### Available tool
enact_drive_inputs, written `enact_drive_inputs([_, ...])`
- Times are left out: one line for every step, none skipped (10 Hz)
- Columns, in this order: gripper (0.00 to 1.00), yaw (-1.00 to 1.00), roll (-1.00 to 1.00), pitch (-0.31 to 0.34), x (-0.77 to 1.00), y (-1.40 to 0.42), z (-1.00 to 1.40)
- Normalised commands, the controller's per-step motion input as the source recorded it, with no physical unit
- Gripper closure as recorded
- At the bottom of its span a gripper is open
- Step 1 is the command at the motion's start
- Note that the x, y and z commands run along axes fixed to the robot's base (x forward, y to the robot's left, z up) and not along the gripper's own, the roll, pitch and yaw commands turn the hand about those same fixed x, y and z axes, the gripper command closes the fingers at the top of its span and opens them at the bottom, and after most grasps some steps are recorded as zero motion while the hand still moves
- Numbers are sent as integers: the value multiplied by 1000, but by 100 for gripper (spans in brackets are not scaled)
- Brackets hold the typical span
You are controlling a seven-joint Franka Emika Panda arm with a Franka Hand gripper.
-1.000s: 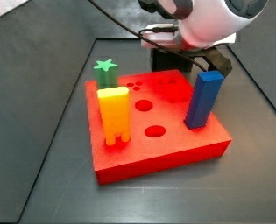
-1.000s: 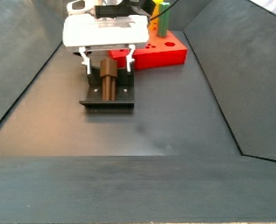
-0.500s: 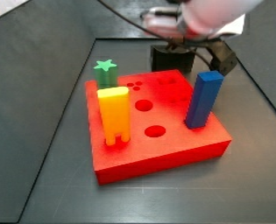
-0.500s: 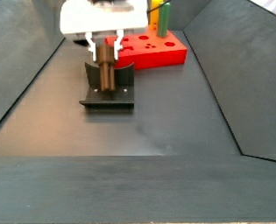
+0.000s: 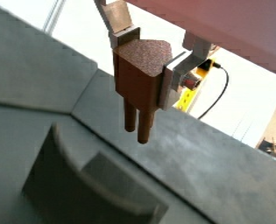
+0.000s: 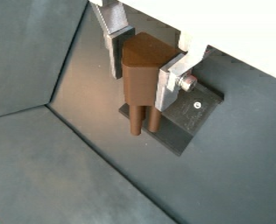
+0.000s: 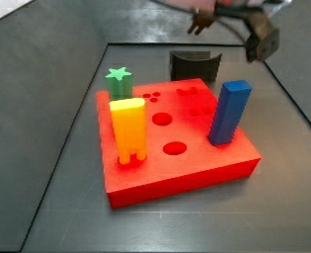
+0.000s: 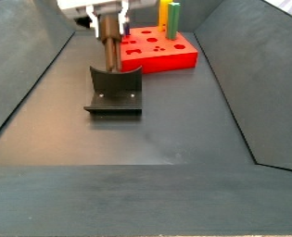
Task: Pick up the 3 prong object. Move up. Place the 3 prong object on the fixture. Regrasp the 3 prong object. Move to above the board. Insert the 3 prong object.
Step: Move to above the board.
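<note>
End effector [image 6: 147, 61] gripping matte brown 3 prong object [image 6: 143, 80] (above fixture [image 8: 113, 94])

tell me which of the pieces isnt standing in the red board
The 3 prong object: the gripper holds it in the air above the fixture, while the green star, orange-yellow block and blue block stand in the board.

Gripper [image 7: 237, 14]: blurred and cut by the frame's top edge in both side views, its fingers' upper ends cropped in both wrist views, pads covering the sides of the 3 prong object [image 5: 141, 77]; fixture [image 5: 88, 179] cropped at the frame's edge.
</note>
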Motion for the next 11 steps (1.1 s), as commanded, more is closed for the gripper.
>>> enact_drive_inputs([100, 260, -23, 180, 40, -90, 1000])
enact_drive_inputs([100, 265, -17, 125, 44, -88, 1000])
enact_drive_inputs([100, 243, -12, 63, 45, -84, 1000])
enact_drive_inputs([100, 218, -17, 22, 45, -79, 1000])
enact_drive_inputs([100, 183, -19, -6, 46, -72, 1000])
enact_drive_inputs([100, 145, -18, -24, 46, -69, 1000])
enact_drive_inputs([100, 98, -19, -29, 33, -50, 816])
enact_drive_inputs([100, 65, -19, -19, 26, -37, 657])
enact_drive_inputs([100, 38, -25, -7, 22, -26, 492])
enact_drive_inputs([100, 12, -28, 24, 20, -17, 283])
enact_drive_inputs([100, -7, -1000, -93, -617, -1000, 299])
